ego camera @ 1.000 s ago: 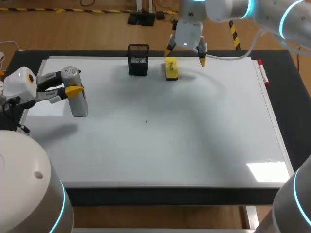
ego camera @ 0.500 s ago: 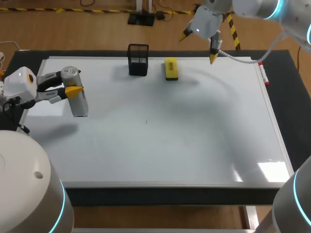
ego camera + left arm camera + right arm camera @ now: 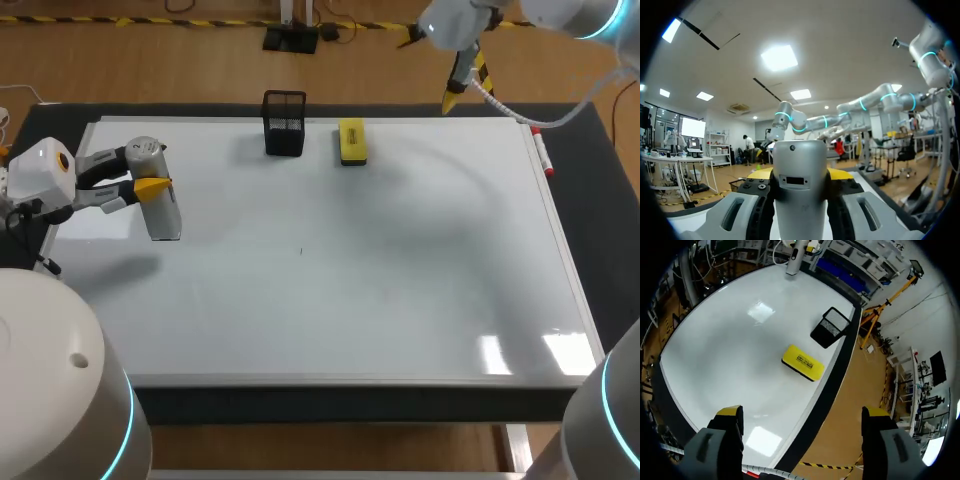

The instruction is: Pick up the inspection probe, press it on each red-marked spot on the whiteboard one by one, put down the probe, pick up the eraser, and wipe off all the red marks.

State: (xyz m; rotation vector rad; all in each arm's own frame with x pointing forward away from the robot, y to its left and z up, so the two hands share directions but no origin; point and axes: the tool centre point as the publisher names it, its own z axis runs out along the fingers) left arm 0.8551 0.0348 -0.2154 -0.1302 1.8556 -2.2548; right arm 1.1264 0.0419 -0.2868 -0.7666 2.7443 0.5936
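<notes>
My left gripper [image 3: 150, 186] is at the whiteboard's left side, shut on the silver inspection probe [image 3: 162, 205], which stands upright with its lower end well above the board. In the left wrist view the probe [image 3: 800, 185] fills the gap between the fingers of that gripper [image 3: 801, 175]. The yellow eraser [image 3: 352, 141] lies near the board's back edge, with nothing touching it. My right gripper [image 3: 432, 70] hangs open and empty, high over the back edge, to the right of the eraser. From the right wrist, the eraser [image 3: 803, 362] lies well below the open gripper [image 3: 802, 412]. No red marks show on the whiteboard [image 3: 400, 270].
A black mesh holder [image 3: 284, 123] stands just left of the eraser, also seen as the holder [image 3: 830, 327] beside it. A red marker [image 3: 541, 150] lies along the board's right edge. A tiny dark speck [image 3: 300, 250] sits mid-board.
My right gripper has risen from just over the eraser and swung right and back, staying open. The left arm and probe have not moved.
</notes>
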